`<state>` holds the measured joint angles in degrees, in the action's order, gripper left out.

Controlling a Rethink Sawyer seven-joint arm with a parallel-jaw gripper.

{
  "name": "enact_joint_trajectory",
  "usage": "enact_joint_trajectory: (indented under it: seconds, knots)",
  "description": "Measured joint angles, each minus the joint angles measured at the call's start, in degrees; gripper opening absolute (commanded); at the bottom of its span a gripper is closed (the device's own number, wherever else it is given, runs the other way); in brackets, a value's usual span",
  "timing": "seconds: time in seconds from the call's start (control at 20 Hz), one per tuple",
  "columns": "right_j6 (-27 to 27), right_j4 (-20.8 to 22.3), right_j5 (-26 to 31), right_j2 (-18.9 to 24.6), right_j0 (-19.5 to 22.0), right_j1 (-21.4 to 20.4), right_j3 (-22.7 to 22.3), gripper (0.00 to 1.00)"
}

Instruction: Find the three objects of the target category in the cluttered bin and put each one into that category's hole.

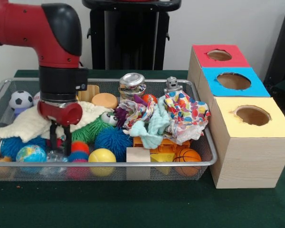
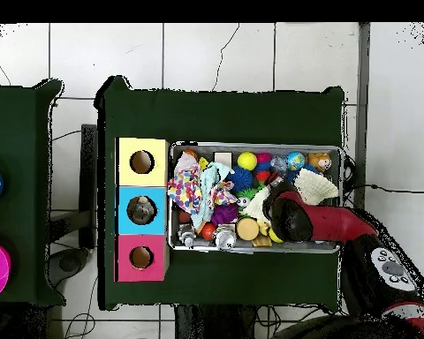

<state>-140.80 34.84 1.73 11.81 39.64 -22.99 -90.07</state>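
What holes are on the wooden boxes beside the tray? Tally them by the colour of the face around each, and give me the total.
Red-faced hole: 1
Blue-faced hole: 1
Yellow-faced hole: 1
Total: 3

Arm (image 2: pixel 326 221) reaches over wire bin (image 2: pixel 253 249); red-faced hole (image 2: pixel 141 257) beside bin's end.

white wall (image 1: pixel 228 23), tiled floor (image 2: pixel 224 57) with thin cables on it
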Motion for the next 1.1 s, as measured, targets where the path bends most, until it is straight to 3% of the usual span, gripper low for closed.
enact_joint_trajectory:
  seconds: [0.25,0.7,1.1]
  knots:
    - [0.00,-2.03,-2.26,-3.67,-4.81,-0.58,-0.98,1.00]
    - [-0.11,-11.49,-4.64,-10.95,-13.99,-1.56,-6.61,1.00]
    - [-0.11,-14.83,-4.80,-12.09,-13.53,-2.46,-9.36,1.00]
